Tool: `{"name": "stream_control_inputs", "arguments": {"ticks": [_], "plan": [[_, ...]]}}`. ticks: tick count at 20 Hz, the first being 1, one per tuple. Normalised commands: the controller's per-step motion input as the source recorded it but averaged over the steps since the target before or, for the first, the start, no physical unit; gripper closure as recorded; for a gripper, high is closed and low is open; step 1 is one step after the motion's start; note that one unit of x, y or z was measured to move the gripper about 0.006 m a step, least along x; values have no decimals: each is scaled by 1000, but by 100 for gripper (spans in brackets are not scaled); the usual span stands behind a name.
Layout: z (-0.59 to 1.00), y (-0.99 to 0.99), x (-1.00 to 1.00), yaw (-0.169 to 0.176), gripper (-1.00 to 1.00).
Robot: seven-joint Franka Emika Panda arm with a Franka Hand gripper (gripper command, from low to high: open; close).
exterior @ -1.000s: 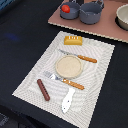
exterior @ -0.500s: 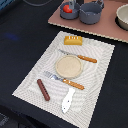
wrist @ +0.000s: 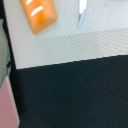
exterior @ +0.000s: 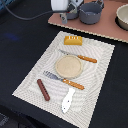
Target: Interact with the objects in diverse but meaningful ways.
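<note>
My gripper (exterior: pixel 64 16) hangs at the far edge of the scene, over the pink-brown board (exterior: pixel 102 29); its jaws are too blurred to read. A grey-blue pot (exterior: pixel 92 12) stands just to its right in the exterior view, and a cream bowl (exterior: pixel 123 15) sits at that view's right edge. The tomato is hidden. On the striped placemat (exterior: pixel 97 65) lie the yellow-orange bread loaf (exterior: pixel 73 40), the tan plate (exterior: pixel 68 66), an orange-handled knife (exterior: pixel 80 57), an orange-handled fork (exterior: pixel 63 80) and the brown sausage (exterior: pixel 43 89). The wrist view shows the loaf (wrist: pixel 37 14) and a metal utensil tip (wrist: pixel 81 13).
A white utensil (exterior: pixel 67 100) lies on the mat's near part. Dark tabletop (exterior: pixel 22 50) surrounds the mat, also seen in the wrist view as dark table (wrist: pixel 75 95) below the mat edge (wrist: pixel 65 47). A cable (exterior: pixel 25 15) trails from the arm.
The arm has come into the exterior view at the far edge, and now covers the spot where the red tomato showed. The things on the mat have not moved.
</note>
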Motion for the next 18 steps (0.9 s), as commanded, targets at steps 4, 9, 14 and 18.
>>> {"name": "stream_control_inputs", "arguments": {"ticks": [4,9,14,18], "plan": [[0,-781,383,-57,-100],[-7,-781,321,-62,-100],[-19,-751,291,-53,-100],[-60,-742,246,-52,-100]]}}
